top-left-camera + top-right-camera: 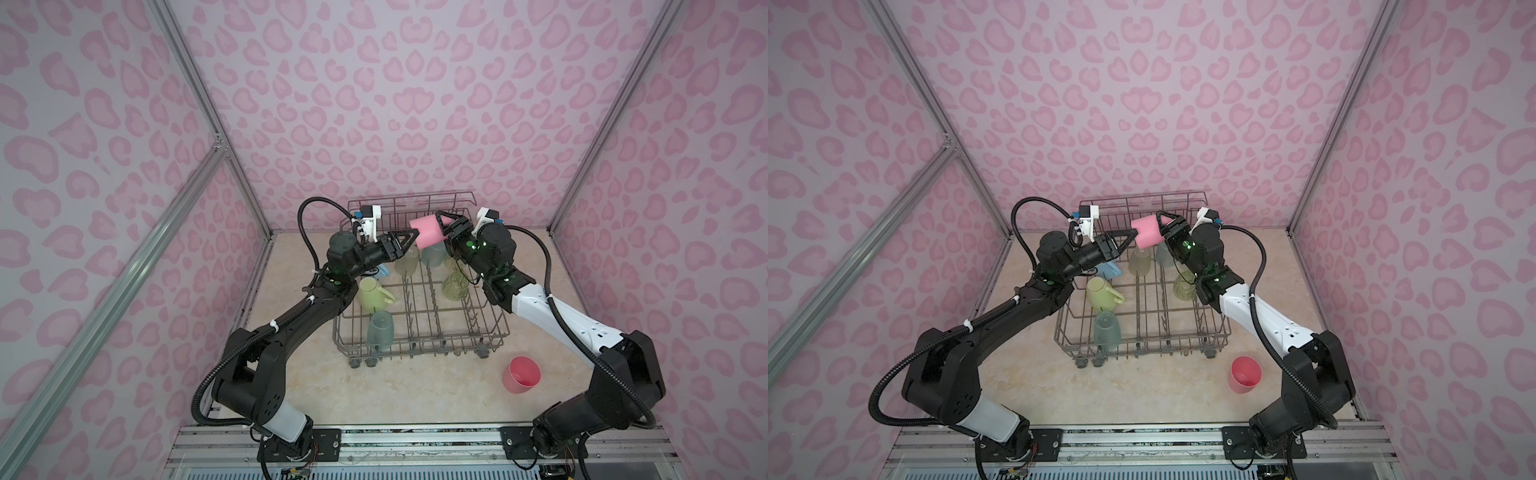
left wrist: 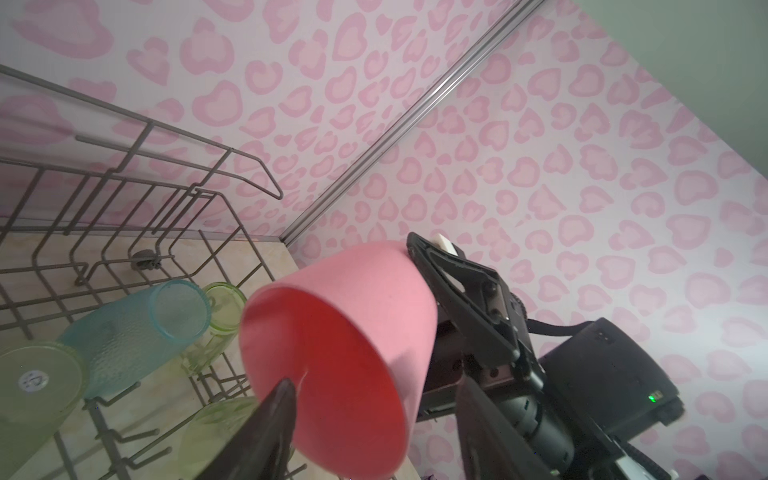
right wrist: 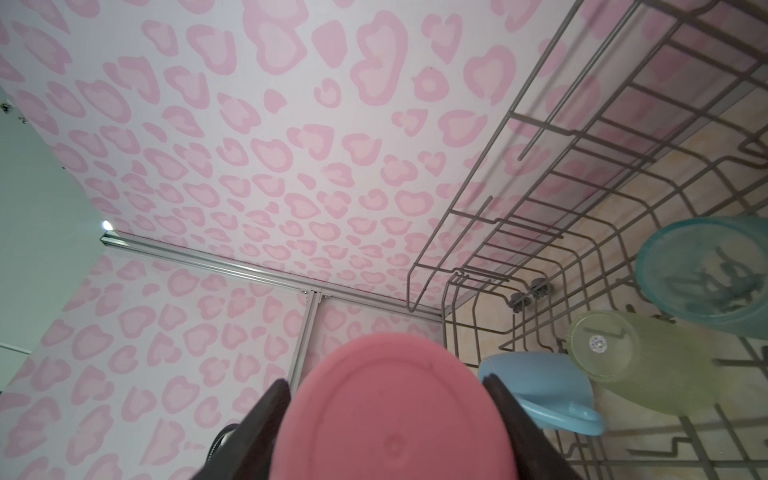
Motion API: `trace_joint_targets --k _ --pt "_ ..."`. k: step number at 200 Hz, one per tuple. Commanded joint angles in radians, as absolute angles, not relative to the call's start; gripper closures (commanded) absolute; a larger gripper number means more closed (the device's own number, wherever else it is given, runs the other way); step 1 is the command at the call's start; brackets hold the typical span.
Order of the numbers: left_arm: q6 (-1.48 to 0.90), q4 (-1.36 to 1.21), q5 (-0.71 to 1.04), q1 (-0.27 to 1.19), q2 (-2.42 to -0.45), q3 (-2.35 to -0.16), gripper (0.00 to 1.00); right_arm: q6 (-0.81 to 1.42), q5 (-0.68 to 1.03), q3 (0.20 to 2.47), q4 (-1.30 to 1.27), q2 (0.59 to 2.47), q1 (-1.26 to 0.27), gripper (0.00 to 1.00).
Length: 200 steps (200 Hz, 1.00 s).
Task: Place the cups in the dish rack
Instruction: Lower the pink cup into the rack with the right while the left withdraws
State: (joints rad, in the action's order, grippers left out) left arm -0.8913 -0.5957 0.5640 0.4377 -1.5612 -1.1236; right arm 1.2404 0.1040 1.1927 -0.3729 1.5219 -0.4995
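Note:
A pink cup hangs on its side above the back of the dish rack. My right gripper is shut on its base end. My left gripper stands open at the cup's mouth, one finger in front of the opening and the other outside the wall. In the rack sit a pale-yellow mug, a light-blue mug, teal cups and lime-green cups. A second pink cup stands on the table.
The rack's taller back rail rises just behind the held cup. Pink patterned walls close in the back and both sides. A metal rail carrying both arm bases runs along the table's front edge.

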Motion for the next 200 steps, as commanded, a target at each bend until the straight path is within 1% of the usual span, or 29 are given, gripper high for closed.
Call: trace_joint_targets --k 1,20,42,60,67,87,94,123,178,200 --pt "-0.801 -0.433 0.509 0.436 -1.53 -1.126 0.33 1.074 0.028 1.189 -0.293 1.504 -0.507 0.45" --pt "-0.755 -0.341 0.476 0.436 -1.507 -1.129 0.3 0.962 -0.042 1.187 -0.22 1.487 -0.521 0.45" --pt "-0.708 -0.232 0.43 0.434 -1.477 -1.136 0.22 0.823 -0.132 1.186 -0.143 1.474 -0.548 0.45" --pt "-0.669 -0.115 0.392 0.434 -1.458 -1.159 0.18 0.717 -0.225 1.179 -0.097 1.467 -0.582 0.45" --pt "-0.656 -0.078 0.374 0.434 -1.451 -1.165 0.15 0.684 -0.256 1.177 -0.086 1.47 -0.593 0.45" --pt "-0.628 -0.034 0.33 0.434 -1.42 -1.153 0.0 0.604 -0.308 1.191 -0.05 1.492 -0.617 0.45" --pt "-0.62 -0.013 0.311 0.434 -1.412 -1.151 0.03 0.578 -0.325 1.197 -0.038 1.502 -0.626 0.45" --pt "-0.593 0.072 0.264 0.434 -1.399 -1.16 0.03 0.479 -0.407 1.23 -0.012 1.557 -0.665 0.45" --pt "-0.552 0.197 0.157 0.434 -1.366 -1.16 0.03 0.431 -0.463 1.236 -0.032 1.636 -0.683 0.45" --pt "-0.542 0.222 0.139 0.435 -1.353 -1.155 0.03 0.406 -0.499 1.237 -0.052 1.673 -0.694 0.45"
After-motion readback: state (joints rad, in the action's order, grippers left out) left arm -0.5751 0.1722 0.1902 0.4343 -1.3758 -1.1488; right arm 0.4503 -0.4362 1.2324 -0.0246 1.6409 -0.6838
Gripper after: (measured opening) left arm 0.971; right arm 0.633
